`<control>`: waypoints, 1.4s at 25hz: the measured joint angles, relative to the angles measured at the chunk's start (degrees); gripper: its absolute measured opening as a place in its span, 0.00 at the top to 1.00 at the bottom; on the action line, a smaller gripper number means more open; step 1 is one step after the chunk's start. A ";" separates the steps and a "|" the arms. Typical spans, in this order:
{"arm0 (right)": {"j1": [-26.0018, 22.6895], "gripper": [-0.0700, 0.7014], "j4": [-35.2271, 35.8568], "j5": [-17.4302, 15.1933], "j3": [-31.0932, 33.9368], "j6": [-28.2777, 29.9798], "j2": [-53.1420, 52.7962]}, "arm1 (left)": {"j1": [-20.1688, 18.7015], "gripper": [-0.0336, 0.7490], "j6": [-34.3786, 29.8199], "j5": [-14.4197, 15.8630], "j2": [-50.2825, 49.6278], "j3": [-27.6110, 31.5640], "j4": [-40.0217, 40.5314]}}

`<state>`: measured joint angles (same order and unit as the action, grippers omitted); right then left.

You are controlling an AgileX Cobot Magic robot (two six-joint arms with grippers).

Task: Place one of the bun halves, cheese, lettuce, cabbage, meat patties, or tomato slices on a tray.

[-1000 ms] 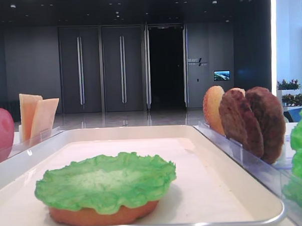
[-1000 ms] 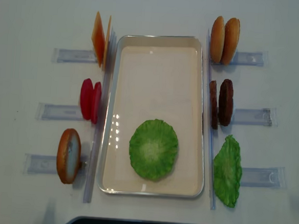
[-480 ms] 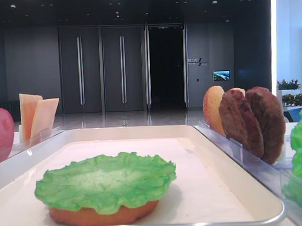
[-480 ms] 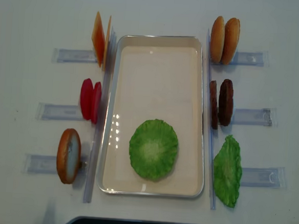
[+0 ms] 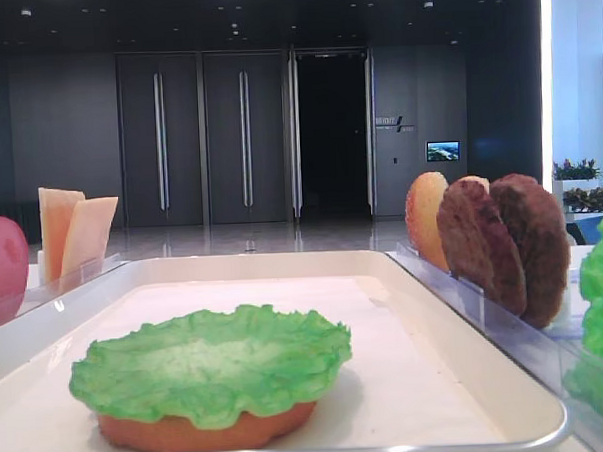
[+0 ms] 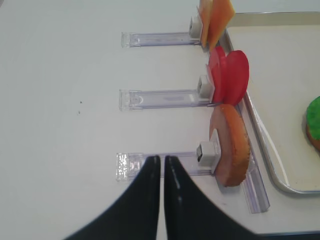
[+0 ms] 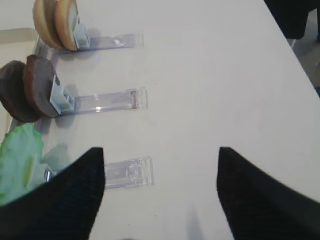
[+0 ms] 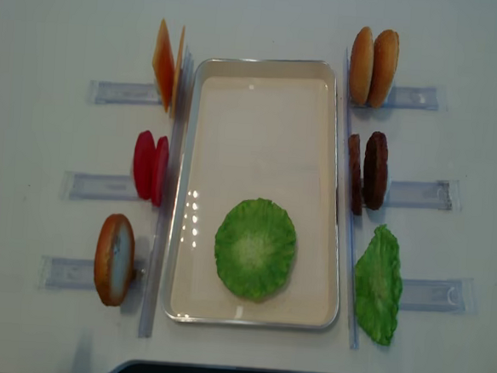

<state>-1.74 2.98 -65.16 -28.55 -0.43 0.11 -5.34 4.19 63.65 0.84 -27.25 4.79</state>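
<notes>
1. The tray [image 8: 268, 85] lies lengthwise down the middle of the white bench [image 8: 54, 36].
2. In the near half of the tray a lettuce leaf [image 8: 255, 248] lies flat on a bun half [image 5: 205, 430], whose orange edge shows under the leaf in the low front view.
3. Clear racks [image 8: 123, 92] line both long sides of the tray, holding the spare pieces upright.
4. Left of the tray, far to near: the cheese slices [image 8: 167, 64], the tomato slices [image 8: 149, 167] and a single bun half [image 8: 114, 259].
5. Right of the tray, far to near: two bun halves [image 8: 373, 67], the meat patties [image 8: 367, 173] and a second lettuce leaf [image 8: 377, 285].
6. The left hand [image 6: 162, 167] has its fingers together with nothing between them; it hangs over the bare bench, its tips at the nearest left rack, just left of the single bun half.
7. The right hand [image 7: 160, 195] has its fingers [image 7: 75, 200] wide apart and holds nothing, above the bench at the nearest right rack, with the second lettuce leaf at its left edge.
</notes>
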 joint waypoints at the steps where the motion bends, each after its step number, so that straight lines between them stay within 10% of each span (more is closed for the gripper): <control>1: 0.00 0.28 0.00 0.00 0.00 0.00 -0.27 | 0.00 0.94 0.00 0.00 0.00 0.00 0.00; 35: 0.00 0.28 0.00 0.00 0.05 0.00 -0.48 | 0.00 0.94 -0.05 0.00 0.00 0.00 0.00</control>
<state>-1.74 2.98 -65.16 -28.50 -0.43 -0.38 -5.34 4.14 63.65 0.84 -27.25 4.79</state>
